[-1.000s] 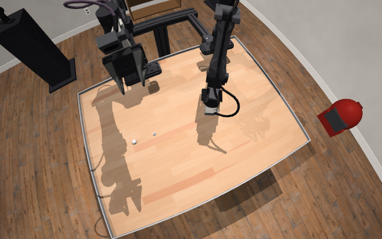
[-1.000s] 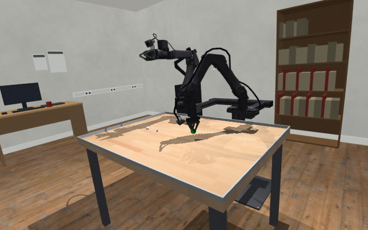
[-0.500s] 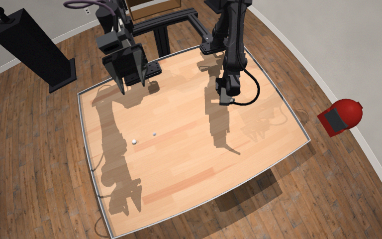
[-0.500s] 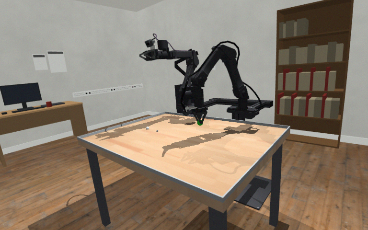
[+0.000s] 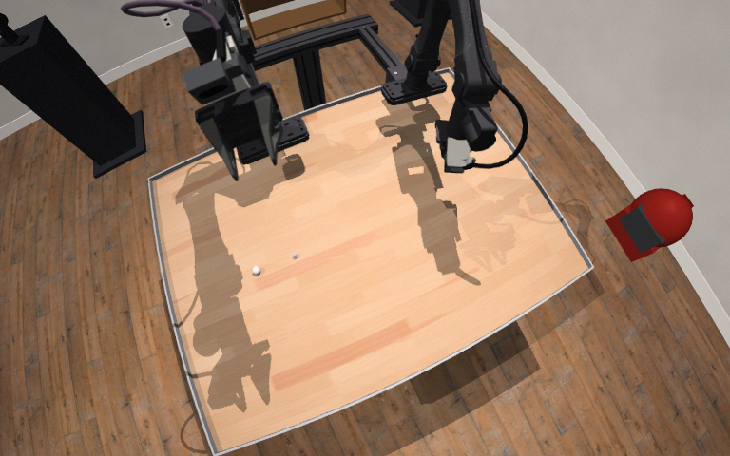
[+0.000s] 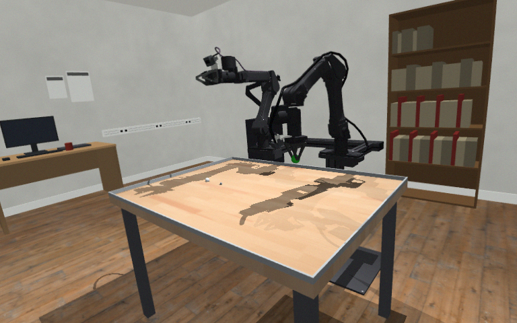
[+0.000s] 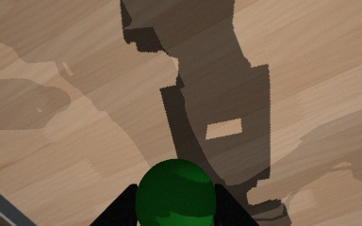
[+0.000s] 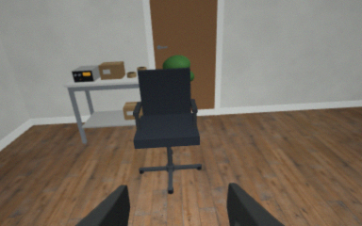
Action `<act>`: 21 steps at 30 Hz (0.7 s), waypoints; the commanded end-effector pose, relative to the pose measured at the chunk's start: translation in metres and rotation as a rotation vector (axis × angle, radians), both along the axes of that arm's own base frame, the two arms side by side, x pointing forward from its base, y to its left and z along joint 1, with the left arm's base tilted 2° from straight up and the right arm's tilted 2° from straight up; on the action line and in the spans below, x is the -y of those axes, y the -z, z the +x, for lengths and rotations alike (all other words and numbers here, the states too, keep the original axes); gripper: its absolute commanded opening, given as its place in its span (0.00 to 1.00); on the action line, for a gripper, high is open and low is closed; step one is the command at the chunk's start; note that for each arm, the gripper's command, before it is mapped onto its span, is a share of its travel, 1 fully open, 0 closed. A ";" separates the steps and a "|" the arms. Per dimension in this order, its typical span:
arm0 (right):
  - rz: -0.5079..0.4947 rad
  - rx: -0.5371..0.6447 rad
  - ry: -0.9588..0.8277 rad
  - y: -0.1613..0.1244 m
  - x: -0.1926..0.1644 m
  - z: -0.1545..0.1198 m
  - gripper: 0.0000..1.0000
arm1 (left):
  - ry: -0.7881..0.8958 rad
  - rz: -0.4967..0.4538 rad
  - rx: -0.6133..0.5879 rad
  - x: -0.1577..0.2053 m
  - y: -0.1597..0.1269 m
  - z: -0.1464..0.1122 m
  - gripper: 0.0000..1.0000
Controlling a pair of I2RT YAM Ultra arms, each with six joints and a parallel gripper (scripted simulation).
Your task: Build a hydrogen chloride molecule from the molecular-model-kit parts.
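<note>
The green ball (image 6: 294, 159) (image 7: 175, 207) is held between the fingertips of my left gripper (image 6: 294, 155) (image 7: 175, 194), which is shut on it, raised above the table's back part. No hole shows on the ball. The white ball (image 5: 257, 270) (image 6: 207, 180) lies on the table (image 5: 346, 305) (image 6: 213, 208). The small grey peg (image 5: 294, 256) (image 6: 220, 184) lies a short way from it, not touching; how it is turned is too small to tell. My right gripper (image 5: 256, 171) (image 6: 199, 78) (image 8: 178, 194) is open and empty, high above the table's back edge, pointing level.
A low raised rim (image 5: 157, 248) (image 6: 213, 245) runs round the table. The arm bases stand at its back edge. The shadows of both arms lie across the table top, one beside the white ball. A chair (image 8: 166, 132) and a workbench (image 8: 107, 85) stand far off in the right wrist view.
</note>
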State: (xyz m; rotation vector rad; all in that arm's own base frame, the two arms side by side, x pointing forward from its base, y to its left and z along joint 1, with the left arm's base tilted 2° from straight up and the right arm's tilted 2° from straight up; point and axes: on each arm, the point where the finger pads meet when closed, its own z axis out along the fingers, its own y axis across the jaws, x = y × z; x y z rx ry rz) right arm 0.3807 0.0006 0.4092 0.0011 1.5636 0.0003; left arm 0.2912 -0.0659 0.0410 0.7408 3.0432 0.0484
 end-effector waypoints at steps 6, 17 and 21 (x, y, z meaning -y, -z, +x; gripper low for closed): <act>-0.007 0.071 -0.003 -0.029 -0.001 -0.007 0.49 | 0.023 -0.014 0.039 0.000 -0.022 0.000 0.00; -0.007 0.071 -0.003 -0.029 -0.001 -0.007 0.49 | 0.007 -0.006 0.023 0.003 -0.005 0.004 0.00; -0.007 0.071 -0.003 -0.029 -0.001 -0.007 0.49 | 0.008 -0.004 0.006 0.003 0.000 -0.001 0.00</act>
